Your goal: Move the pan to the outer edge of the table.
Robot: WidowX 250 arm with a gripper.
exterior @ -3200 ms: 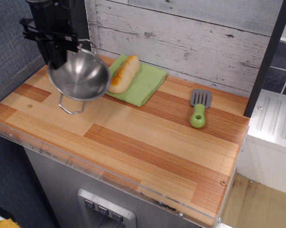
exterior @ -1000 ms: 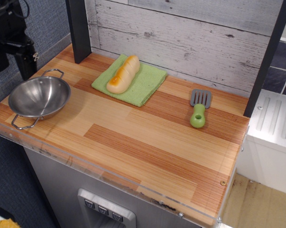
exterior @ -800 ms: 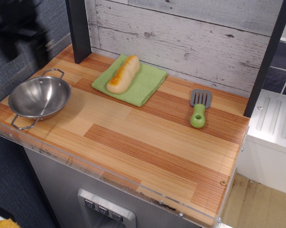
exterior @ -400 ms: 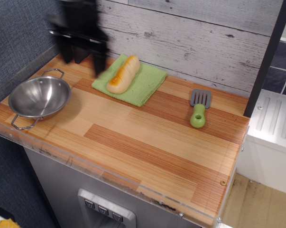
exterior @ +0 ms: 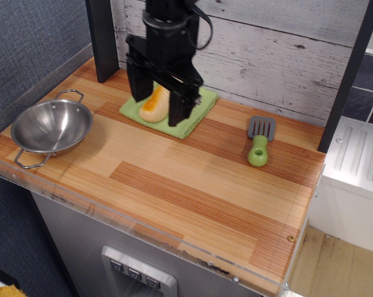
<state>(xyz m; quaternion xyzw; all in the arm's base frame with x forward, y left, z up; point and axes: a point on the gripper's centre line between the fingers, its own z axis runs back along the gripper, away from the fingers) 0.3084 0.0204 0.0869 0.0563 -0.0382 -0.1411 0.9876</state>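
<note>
The gripper [exterior: 156, 105] has been shifted right since the previous frame and is now held over the bread roll [exterior: 154, 106] on the green cloth [exterior: 189, 116], fingers apart and empty. The pan [exterior: 50, 127] is unchanged, resting at the table's [exterior: 192, 185] near-left corner beside the acrylic edge strip [exterior: 143, 232]. No writing is legible. Open wood is left between the pan and the green-handled spatula [exterior: 259, 140].

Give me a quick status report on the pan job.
Gripper open, empty, above the bread. Pan upright at the table outer left edge, untouched. Nothing in the way.
</note>
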